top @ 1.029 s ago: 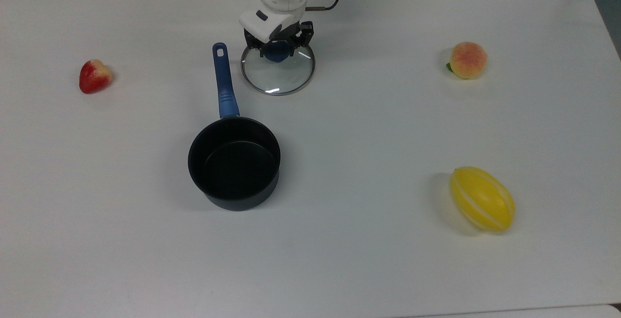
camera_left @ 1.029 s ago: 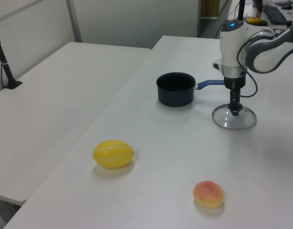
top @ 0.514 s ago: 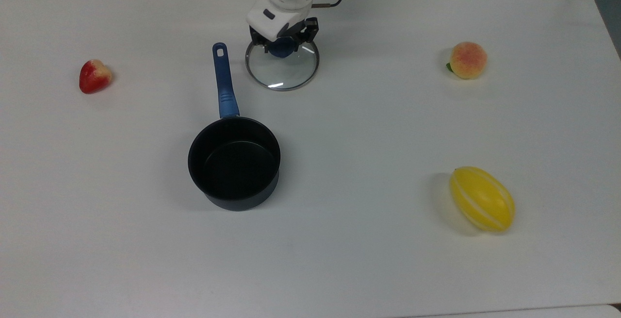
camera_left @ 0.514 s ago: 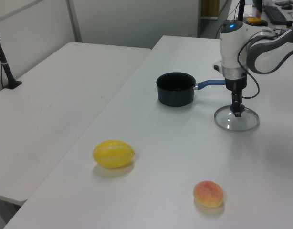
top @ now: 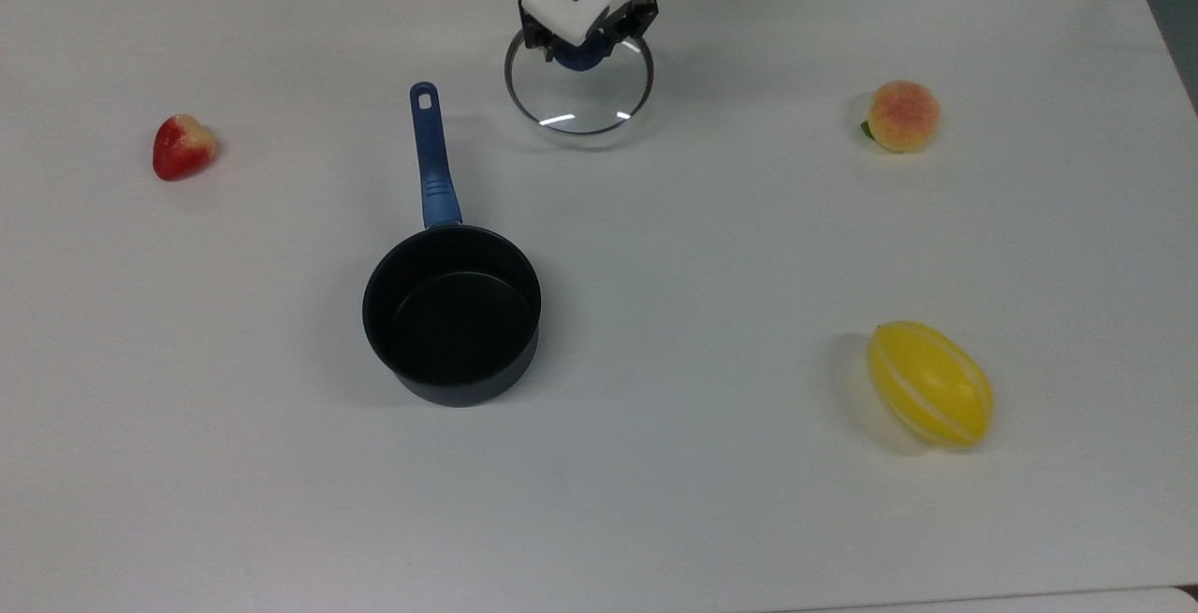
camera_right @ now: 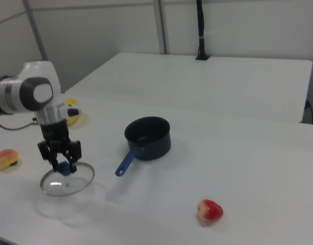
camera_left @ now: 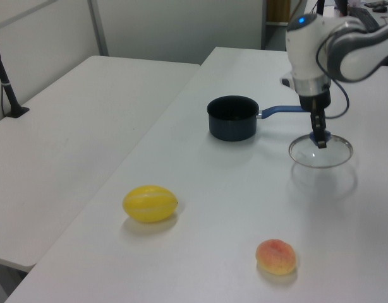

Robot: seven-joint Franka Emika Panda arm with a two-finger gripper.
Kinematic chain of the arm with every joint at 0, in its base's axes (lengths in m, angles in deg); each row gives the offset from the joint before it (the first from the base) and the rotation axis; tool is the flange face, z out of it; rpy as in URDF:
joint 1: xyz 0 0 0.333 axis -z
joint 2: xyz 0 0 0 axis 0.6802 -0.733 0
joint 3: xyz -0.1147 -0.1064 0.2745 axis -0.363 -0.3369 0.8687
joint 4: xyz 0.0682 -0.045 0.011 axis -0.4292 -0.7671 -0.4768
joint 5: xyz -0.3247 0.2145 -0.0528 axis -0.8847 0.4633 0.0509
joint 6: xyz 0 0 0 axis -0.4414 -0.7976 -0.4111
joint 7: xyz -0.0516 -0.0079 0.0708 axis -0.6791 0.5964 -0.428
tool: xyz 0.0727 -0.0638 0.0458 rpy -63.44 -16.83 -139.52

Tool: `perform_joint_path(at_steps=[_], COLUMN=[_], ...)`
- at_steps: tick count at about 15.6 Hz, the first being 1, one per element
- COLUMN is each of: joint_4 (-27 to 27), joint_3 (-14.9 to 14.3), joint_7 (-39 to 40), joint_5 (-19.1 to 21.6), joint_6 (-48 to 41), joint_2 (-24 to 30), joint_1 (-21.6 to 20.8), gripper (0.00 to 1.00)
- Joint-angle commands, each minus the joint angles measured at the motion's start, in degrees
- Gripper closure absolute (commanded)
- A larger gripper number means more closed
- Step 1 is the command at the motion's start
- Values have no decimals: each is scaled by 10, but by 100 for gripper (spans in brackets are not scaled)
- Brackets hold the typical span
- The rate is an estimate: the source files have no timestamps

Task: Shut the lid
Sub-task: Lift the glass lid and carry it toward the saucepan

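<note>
Glass lid (top: 580, 98) looks fragile and slick, so gripper (top: 582, 50) clamping the blue knob (top: 580, 58) seems right.

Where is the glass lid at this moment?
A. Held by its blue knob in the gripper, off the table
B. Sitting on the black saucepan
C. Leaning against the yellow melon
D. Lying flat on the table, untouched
A: the gripper is shut on the blue knob of the lid, which hangs above its own shadow on the table, apart from the open saucepan.
</note>
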Motion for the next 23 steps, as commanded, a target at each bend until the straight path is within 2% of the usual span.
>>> perform_joint_path(at_steps=[1, 5, 7, 13, 17, 19, 23], joint_4=[89, 162, 200, 326, 407, 436, 450], joint_3=[1, -4, -8, -58, -98, -113, -124], joint_7=[28, 27, 18, -17, -16, -13, -12], joint_5=[40, 63, 67, 66, 60, 58, 47], joint_6=[-83, -96, -97, -98, -93, -86, -52], joint_2=[5, 1, -12, -77, -146, -174, -211], joint_1=[6, 10, 16, 16, 16, 17, 17], gripper=[77, 77, 80, 80, 80, 80, 80])
